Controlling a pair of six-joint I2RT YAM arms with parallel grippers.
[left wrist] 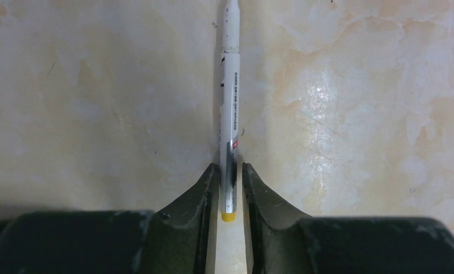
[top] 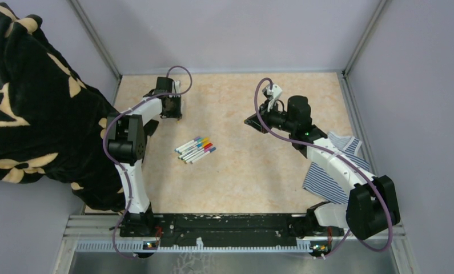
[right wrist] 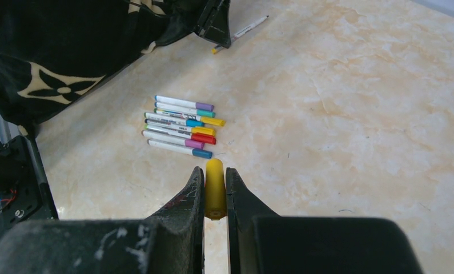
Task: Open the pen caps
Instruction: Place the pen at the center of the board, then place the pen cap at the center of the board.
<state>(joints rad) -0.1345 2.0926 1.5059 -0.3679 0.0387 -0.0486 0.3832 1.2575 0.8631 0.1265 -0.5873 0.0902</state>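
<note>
My left gripper (top: 170, 107) is at the back left of the table, slightly open around a white pen (left wrist: 230, 108) with a yellow butt end (left wrist: 229, 216). The pen's far end shows a narrow bare section with no cap. That pen also shows in the right wrist view (right wrist: 248, 25), sticking out of the left gripper (right wrist: 216, 25). My right gripper (top: 256, 121) is at the back right, held above the table and shut on a yellow pen cap (right wrist: 214, 185). Several capped pens (top: 195, 149) lie side by side mid-table, and they also show in the right wrist view (right wrist: 181, 127).
A black cloth with a cream pattern (top: 30, 114) hangs over the left wall beside the left arm. A blue-and-white striped cloth (top: 333, 171) lies under the right arm. Grey walls close in the back and both sides of the table.
</note>
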